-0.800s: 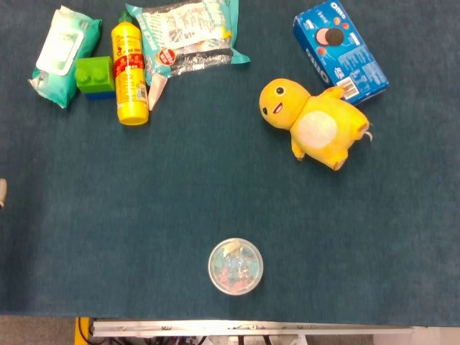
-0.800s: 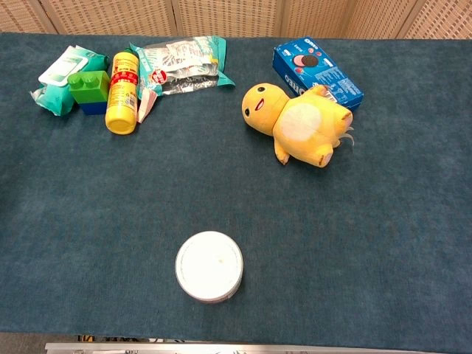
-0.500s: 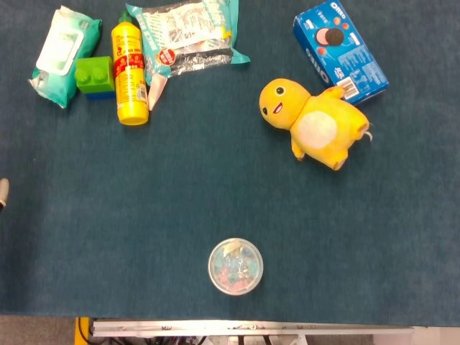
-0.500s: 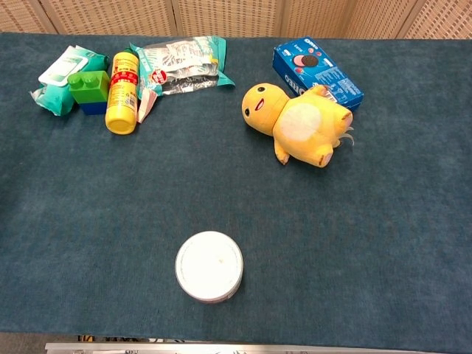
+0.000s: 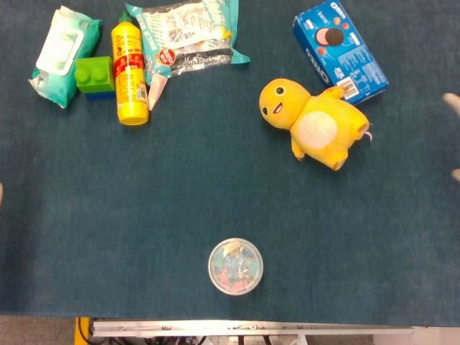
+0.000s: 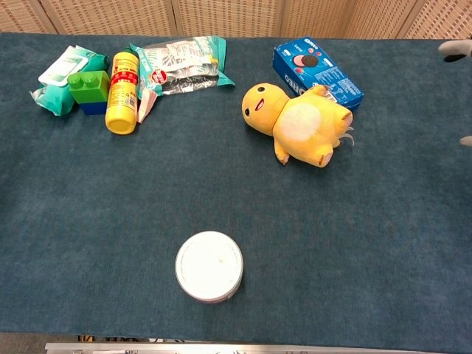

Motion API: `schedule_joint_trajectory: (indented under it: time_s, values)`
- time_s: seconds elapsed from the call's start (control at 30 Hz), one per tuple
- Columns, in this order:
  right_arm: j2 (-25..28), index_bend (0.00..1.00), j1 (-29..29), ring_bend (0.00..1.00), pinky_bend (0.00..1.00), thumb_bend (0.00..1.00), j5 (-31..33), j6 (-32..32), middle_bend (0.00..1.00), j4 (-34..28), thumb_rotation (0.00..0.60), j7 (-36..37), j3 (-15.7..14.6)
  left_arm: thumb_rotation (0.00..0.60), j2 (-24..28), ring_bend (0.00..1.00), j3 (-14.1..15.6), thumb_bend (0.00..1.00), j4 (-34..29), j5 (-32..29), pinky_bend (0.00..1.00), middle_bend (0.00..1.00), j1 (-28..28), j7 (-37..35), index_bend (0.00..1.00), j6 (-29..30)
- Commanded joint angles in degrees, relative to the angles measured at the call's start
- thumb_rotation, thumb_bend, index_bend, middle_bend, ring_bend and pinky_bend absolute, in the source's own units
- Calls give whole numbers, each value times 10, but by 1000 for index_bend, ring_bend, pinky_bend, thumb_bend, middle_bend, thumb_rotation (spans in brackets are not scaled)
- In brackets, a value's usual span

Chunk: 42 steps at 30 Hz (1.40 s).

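Note:
Two pale, blurred fingertips of my right hand (image 5: 453,136) poke in at the right edge of the head view, spread well apart with nothing between them. The chest view shows that right hand (image 6: 463,92) as well, at its right edge. Nearest to it are the yellow plush chick (image 5: 313,123) lying on its back and the blue Oreo box (image 5: 339,52). Only a faint sliver of my left hand (image 5: 1,191) shows at the left edge, touching nothing.
On the dark blue table cloth (image 5: 180,187) lie a wet-wipes pack (image 5: 63,54), a green block (image 5: 94,75), a yellow bottle (image 5: 129,72) and a snack bag (image 5: 188,36) at the back left. A round lidded tub (image 5: 235,267) stands near the front edge.
My right hand's fingertips have come into view at the right edge. The sliver of my left hand has slipped further out at the left edge. The objects have not moved.

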Motion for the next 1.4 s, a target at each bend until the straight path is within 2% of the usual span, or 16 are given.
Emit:
schedule_joint_trajectory:
  time_s: [0.03,0.17,0.27,0.43,0.63,0.9,1.07,1.23,1.4]
  values:
    - [-9,89,48,0,0,0,-26,-48,111,-4,457,-11,3,600,1,207,1,332,-2,2,191,251,2,-1,205,3]
    - [-41,89,89,0,0,0,-60,-70,84,22,279,-20,6,600,4,207,2,332,-6,3,185,250,6,-4,205,6]
    - [-61,89,115,0,0,0,-69,-92,76,38,236,-17,6,600,5,207,3,331,-9,1,183,250,8,-3,205,6]
    - [-97,89,156,0,0,0,-78,-130,67,74,222,-33,5,600,7,207,5,331,-12,3,180,249,11,-5,205,8]
    - [-146,89,196,0,0,0,-108,-143,52,133,216,-44,-3,600,8,207,6,331,-14,2,174,248,14,-9,205,9]
    - [-235,88,235,0,0,0,-168,-98,50,277,213,-17,-29,600,7,207,8,330,-12,1,166,244,14,-14,205,3]
    - [-289,65,245,0,0,0,-179,-68,42,371,213,20,-45,600,9,207,9,331,-14,1,164,243,15,-19,205,1]
    - [-332,45,252,0,0,0,-174,-55,30,437,215,51,-56,600,11,207,9,331,-15,-1,163,243,15,-23,205,-3]
    - [-353,17,255,0,0,0,-173,-45,27,475,215,65,-70,600,12,207,9,330,-16,-2,163,242,15,-27,205,-6]
